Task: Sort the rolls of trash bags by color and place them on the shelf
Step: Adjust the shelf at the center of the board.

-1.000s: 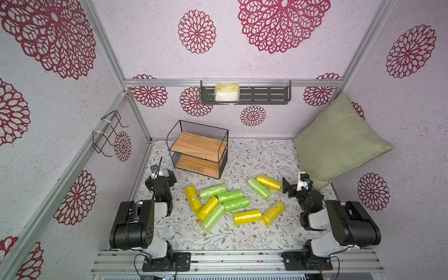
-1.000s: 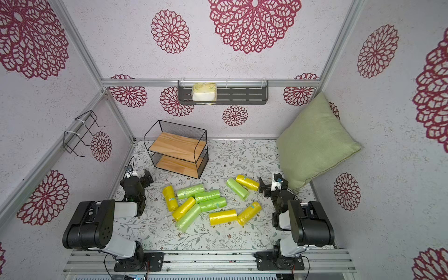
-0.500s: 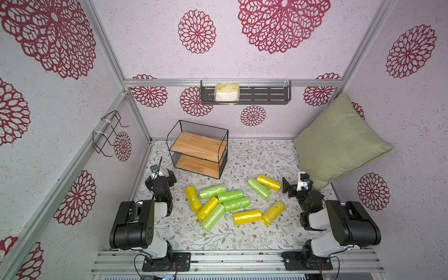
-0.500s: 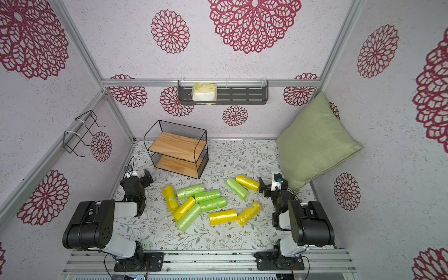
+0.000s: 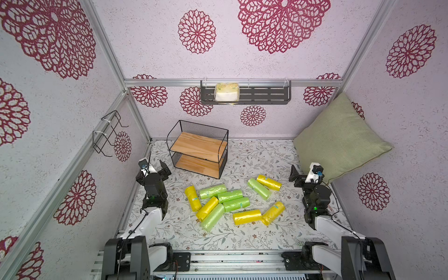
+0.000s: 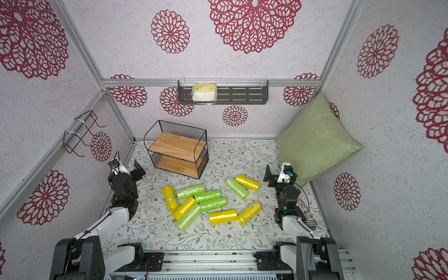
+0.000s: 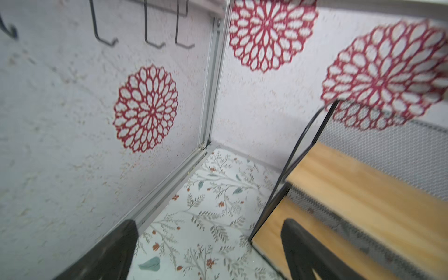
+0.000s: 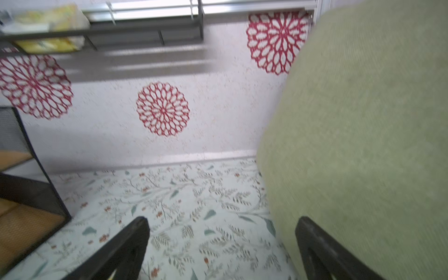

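Nearest, a small tag [image 6: 305, 211] lying by the right arm shows the word "Place"; the letters before it are cut off. The left gripper [image 7: 209, 224] has its matte black fingers spread wide and grips nothing. It is raised well above the floral-printed sheet [image 5: 242, 164], just beside the shelf's end. The right gripper [image 8: 221, 219] is spread just as wide and holds nothing, close beside the finely ribbed olive cushion [image 5: 339, 140].

Between the arms, all ten rolls of trash bags [image 5: 230, 196] lie scattered on the sheet. They are soft, crinkled plastic cylinders, five light green and five bright yellow, and their teal stickers are too small to read. Beyond them stands the shelf [image 5: 198, 146], made of thin black wire with a mesh back and two pale, grained wooden boards.

Farthest back, a dark slotted metal wall rack [image 5: 261, 95] holds a clear-wrapped pale pack [image 5: 226, 92]. A black wire hanger [image 5: 109, 133] hangs on the side wall.
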